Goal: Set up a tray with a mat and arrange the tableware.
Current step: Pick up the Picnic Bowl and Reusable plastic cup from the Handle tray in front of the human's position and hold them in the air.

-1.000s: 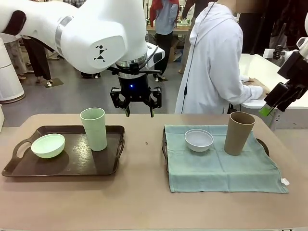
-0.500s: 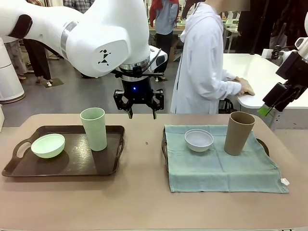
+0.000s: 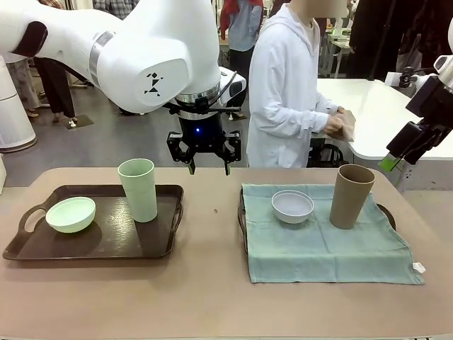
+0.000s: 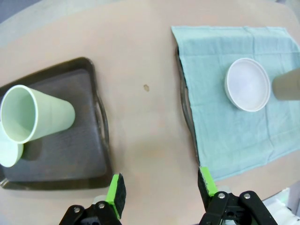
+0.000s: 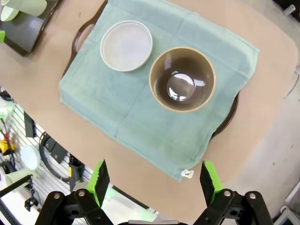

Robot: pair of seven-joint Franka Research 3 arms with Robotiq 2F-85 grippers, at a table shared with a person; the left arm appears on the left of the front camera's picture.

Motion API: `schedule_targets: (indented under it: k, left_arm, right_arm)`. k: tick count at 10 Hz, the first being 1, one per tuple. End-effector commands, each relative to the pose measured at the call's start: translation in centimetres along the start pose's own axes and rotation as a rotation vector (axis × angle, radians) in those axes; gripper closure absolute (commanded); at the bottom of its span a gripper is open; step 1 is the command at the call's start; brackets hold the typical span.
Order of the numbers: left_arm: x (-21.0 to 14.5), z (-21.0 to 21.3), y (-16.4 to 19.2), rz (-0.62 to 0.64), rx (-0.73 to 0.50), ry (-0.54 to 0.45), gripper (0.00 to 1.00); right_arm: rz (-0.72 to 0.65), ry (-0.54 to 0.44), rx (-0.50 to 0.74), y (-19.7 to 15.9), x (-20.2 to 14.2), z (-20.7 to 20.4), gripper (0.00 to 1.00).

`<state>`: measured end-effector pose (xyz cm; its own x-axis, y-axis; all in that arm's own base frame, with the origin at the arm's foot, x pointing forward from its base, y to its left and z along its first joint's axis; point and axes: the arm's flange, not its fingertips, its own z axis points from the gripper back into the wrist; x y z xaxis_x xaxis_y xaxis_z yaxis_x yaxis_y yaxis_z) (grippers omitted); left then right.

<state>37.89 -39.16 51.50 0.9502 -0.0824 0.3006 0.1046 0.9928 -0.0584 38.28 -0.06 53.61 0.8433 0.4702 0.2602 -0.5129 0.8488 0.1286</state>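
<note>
My left gripper [image 3: 209, 168] hangs empty, fingers apart, over the bare strip of tan table [image 3: 212, 234] between both settings. On the left, a dark brown tray [image 3: 21, 248] holds the pale green bowl [image 3: 70, 214] and tall green cup [image 3: 139, 190]. On the right, the white bowl [image 3: 292, 205] and tall brown cup [image 3: 350, 196] stand on a teal cloth mat [image 3: 325, 248], clear of its edges. My right gripper [image 5: 154, 180] is high above the mat, fingers wide, empty.

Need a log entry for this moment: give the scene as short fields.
left tray: bare, holds green bowl and green cup
right tray: under mat, which holds white bowl and brown cup
left gripper: open, empty, high over table
right gripper: open, empty, high at the right
</note>
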Motion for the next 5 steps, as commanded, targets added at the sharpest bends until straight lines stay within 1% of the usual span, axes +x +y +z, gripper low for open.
schedule_targets:
  k: [1,5]
  left_arm:
    - [0.12,0.03,0.14,-0.007,-0.013,-0.006,0.19]
    - [0.12,0.03,0.14,-0.007,-0.013,-0.006,0.19]
  right_arm:
    - [0.000,0.006,-0.020,-0.10,-0.12,-0.30,0.00]
    - [0.000,0.006,-0.020,-0.10,-0.12,-0.30,0.00]
